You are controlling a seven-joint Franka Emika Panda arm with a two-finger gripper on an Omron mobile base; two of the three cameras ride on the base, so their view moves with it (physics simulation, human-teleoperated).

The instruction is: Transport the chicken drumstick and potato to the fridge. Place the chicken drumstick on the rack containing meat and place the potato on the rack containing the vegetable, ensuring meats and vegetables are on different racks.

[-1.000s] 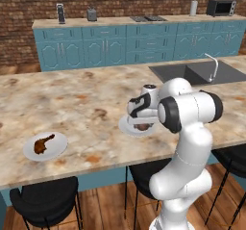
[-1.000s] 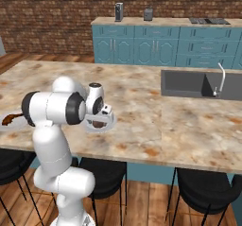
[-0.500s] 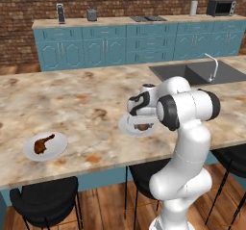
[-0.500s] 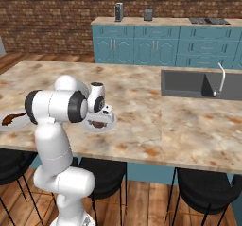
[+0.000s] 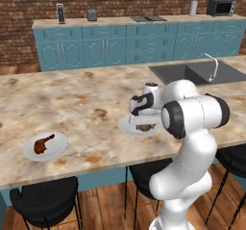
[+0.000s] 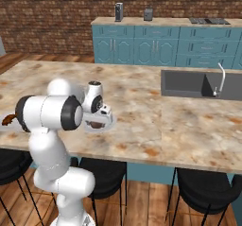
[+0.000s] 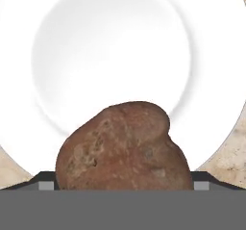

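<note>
Pincer lifting the potato

The pincer is slightly higher over the white plate than a second ago and its jaws are closed on the potato, gripping it; the grasp is already made. The potato is held just above the plate between the fingertips. The arm is folding forward, wrist pointing down. The chicken drumstick is waiting on another plate further left on the surface.
</note>
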